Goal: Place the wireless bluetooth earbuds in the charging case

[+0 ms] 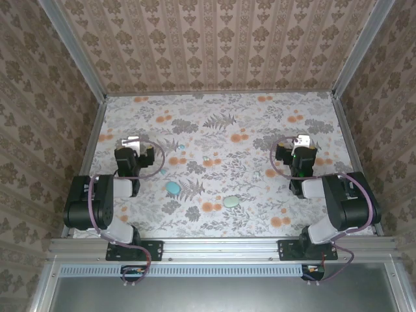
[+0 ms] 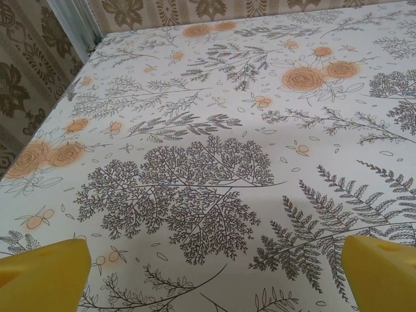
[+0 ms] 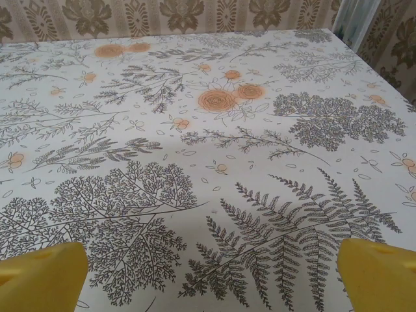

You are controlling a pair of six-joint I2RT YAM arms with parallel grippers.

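Top view: a pale blue oval case (image 1: 173,188) lies on the desk (image 1: 214,110) nearer the left arm, and a pale green oval (image 1: 232,202) lies nearer the right arm. Both sit behind the left fingers (image 1: 132,140) and right fingers (image 1: 301,140), towards the bases. The earbuds are too small to pick out.
Left wrist: the yellow pads (image 2: 42,276) are spread wide.
Right wrist: the pads (image 3: 39,276) are likewise apart.

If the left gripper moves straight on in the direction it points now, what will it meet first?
The way looks free. The left gripper, jaws open, faces bare floral tablecloth; if it is tilted down, as the wrist view suggests, it would touch the cloth first, otherwise the patterned back wall.
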